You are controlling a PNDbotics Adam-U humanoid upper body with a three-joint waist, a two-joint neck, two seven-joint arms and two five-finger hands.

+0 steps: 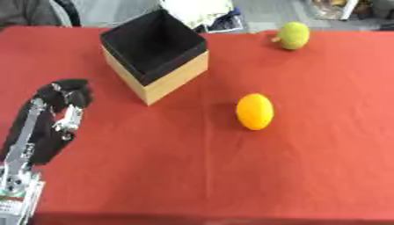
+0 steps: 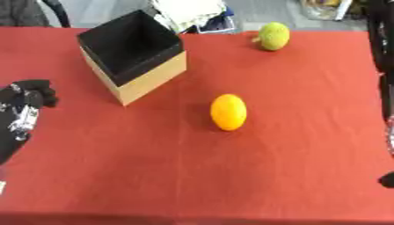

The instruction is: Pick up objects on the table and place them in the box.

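Red cloth table (image 1: 231, 176) fills the view, floor and clutter along the far edge. Box (image 1: 154, 55) sits far left of centre, tan sides, black lining, open top, turned corner-on to the camera, nothing visible inside. Left arm comes in along the left edge; left hand (image 1: 65, 99) is over the cloth near-left of the box, black fingers curled in at the top, holding nothing, not touching the box. Right arm shows only as a dark strip down the right edge of the right eye view; right hand (image 2: 387, 179) is part of that strip, reaching to the top, can't tell how its fingers are set. Orange fruit (image 1: 255, 111) lies on the cloth mid-table, right of the box and well apart from the left hand, nothing touching it. Green fruit (image 1: 292, 35) sits at the far side, right of the box, well apart from both hands
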